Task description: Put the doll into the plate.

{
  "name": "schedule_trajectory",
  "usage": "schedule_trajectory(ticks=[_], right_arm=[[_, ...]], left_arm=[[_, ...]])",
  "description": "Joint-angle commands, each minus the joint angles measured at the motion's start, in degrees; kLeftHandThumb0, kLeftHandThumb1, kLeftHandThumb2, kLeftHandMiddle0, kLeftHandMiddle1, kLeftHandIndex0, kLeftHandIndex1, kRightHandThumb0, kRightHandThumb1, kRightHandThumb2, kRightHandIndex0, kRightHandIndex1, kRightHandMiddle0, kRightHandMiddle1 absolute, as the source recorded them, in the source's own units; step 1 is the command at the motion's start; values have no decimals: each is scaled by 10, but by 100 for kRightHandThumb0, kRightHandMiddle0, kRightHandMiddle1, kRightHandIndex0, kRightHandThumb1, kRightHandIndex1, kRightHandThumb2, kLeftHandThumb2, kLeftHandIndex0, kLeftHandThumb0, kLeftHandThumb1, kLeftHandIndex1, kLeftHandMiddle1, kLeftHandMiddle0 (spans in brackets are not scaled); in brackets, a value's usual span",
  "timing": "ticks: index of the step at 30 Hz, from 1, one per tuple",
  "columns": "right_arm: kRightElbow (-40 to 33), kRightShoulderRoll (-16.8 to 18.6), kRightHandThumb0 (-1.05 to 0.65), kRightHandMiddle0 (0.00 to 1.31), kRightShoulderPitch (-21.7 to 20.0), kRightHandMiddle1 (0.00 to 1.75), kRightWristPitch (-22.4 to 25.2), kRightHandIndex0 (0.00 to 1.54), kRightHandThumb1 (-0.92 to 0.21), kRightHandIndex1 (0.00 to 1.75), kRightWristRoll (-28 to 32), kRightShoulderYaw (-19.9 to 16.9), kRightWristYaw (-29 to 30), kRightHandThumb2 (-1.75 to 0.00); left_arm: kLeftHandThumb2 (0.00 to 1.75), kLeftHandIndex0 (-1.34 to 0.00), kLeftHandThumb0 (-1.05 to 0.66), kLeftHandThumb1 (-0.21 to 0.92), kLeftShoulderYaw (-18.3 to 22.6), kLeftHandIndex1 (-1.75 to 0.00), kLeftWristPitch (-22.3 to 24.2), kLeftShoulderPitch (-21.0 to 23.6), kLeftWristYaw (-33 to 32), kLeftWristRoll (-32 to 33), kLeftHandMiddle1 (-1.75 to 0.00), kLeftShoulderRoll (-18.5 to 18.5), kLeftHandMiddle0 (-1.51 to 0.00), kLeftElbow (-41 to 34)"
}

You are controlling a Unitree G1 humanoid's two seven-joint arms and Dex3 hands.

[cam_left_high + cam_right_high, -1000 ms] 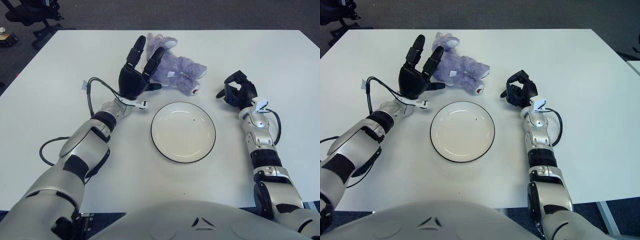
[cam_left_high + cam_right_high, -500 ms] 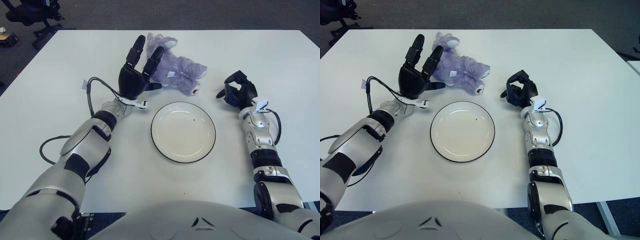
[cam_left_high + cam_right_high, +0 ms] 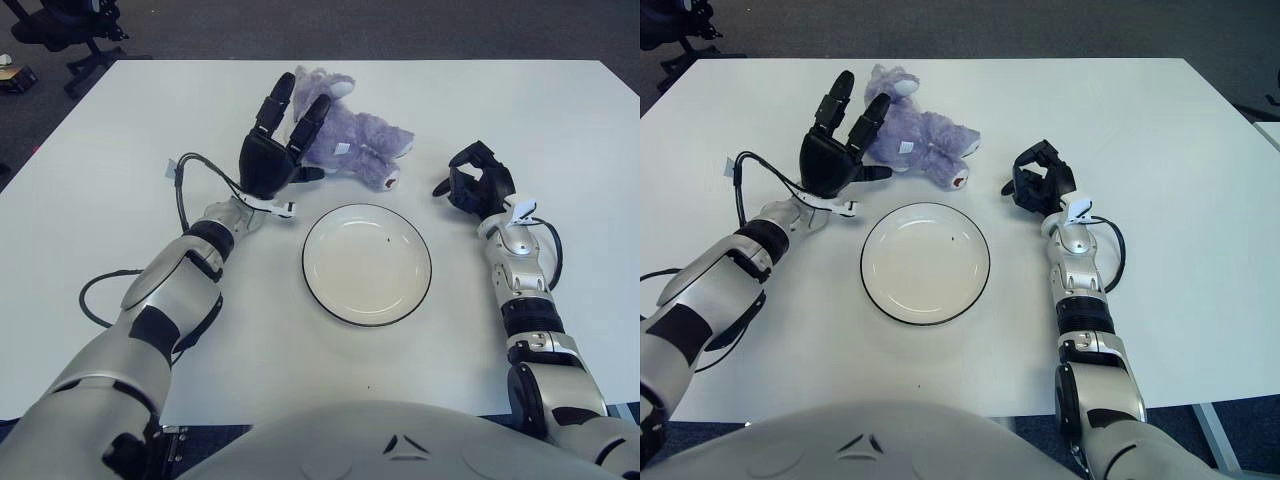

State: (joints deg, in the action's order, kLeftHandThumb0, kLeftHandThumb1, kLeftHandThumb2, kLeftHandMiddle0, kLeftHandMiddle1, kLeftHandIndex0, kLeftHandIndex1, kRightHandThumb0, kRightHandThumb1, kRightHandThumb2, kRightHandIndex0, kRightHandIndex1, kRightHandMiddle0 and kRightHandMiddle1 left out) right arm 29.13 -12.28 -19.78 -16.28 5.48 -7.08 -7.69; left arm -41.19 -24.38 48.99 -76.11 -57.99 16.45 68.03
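Here, a purple plush doll (image 3: 345,142) lying on its side on the white counter (image 3: 120,130), just beyond the far rim of the empty white plate (image 3: 366,264) and apart from it. Left hand (image 3: 272,152) raised at the doll's left flank, fingers (image 3: 305,122) spread and pointing up and away, holding nothing; whether the fingertips brush the fur, impossible to tell from either eye. Right hand (image 3: 1039,181) to the right of the doll and plate, fingers curled loosely, empty.

Judging by looks: soft, light, squashy, nothing breakable, nothing slippery. Likely to sag and fold when lifted by a limb or ear, so better taken around the thick body near the middle, where the white tag shows, with fingers wrapping both sides. Firm squeeze harmless here. Fur likely to give good grip against the dark fingers.

Short carry toward the robot needed, then a drop into the plate's centre. Main risk: a shallow pinch letting the doll slide out or flop over the rim.
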Motion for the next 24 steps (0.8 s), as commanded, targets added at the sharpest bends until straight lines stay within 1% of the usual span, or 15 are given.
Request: schedule_trajectory(ticks=[1, 8, 15, 24], right_arm=[[23, 4, -39, 37, 17, 175, 31, 91, -65, 175, -9, 7, -2, -88], [22, 4, -39, 36, 17, 175, 32, 91, -65, 175, -9, 7, -2, -87], [22, 3, -39, 36, 17, 175, 33, 91, -65, 175, -9, 7, -3, -87], [19, 3, -38, 36, 18, 175, 36, 91, -66, 175, -10, 7, -3, -87]], left_arm=[[0, -30, -29, 84, -7, 0, 0, -20, 23, 4, 0, -10, -23, 6], [0, -26, -30, 83, -7, 0, 9, -17, 58, 9, 0, -11, -23, 2], [0, -25, -30, 83, -5, 0, 17, -13, 75, 12, 0, -16, -22, 3], [0, -25, -31, 82, -7, 0, 62, -4, 91, 10, 0, -31, -22, 14]])
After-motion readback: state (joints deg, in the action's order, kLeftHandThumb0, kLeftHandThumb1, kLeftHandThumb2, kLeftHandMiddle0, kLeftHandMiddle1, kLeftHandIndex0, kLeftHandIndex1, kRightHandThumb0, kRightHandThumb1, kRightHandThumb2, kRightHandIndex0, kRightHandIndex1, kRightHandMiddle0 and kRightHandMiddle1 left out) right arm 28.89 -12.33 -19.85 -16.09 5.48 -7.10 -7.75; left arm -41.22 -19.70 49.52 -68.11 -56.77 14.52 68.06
